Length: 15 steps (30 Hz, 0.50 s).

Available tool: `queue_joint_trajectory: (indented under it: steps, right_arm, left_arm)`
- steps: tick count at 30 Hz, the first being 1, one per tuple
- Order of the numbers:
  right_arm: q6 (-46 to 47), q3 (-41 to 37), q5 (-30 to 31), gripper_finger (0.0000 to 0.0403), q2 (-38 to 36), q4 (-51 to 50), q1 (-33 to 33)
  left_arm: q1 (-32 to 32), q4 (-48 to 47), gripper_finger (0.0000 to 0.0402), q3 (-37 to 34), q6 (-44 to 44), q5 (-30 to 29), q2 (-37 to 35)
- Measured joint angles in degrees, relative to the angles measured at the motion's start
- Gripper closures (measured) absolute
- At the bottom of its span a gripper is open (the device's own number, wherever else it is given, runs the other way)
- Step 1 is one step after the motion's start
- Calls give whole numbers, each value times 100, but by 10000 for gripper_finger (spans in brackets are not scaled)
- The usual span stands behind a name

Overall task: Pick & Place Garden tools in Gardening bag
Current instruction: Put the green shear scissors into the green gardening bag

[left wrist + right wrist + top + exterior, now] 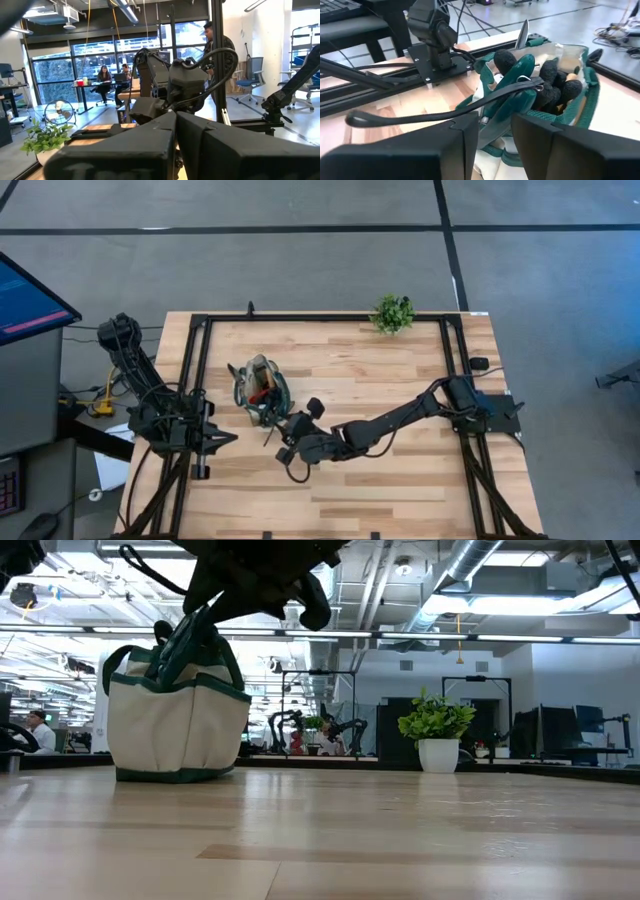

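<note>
Now we see the right gripper [283,438] left of frame centre, its jaws parted around the green-handled shears [512,80], whose long axis tips into the gardening bag [259,388] directly ahead; the shut left gripper [222,440] waits farther left.

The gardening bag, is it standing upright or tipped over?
Upright. The gardening bag rests flat on the table, mouth upward, with tool handles sticking out.

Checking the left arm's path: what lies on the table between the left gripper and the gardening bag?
Only bare wood, per the high view: the left gripper waits apart from the gardening bag.
</note>
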Motion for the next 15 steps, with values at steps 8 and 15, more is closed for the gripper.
queue_joint_trajectory:
  steps: [8,15]
  right_arm:
    - [-7,0,-379,294,0,332,-65]
    - [63,0,-777,294,0,318,-66]
  left_arm:
    - [0,0,396,0,0,-2,0]
    - [0,-11,396,0,0,-2,0]
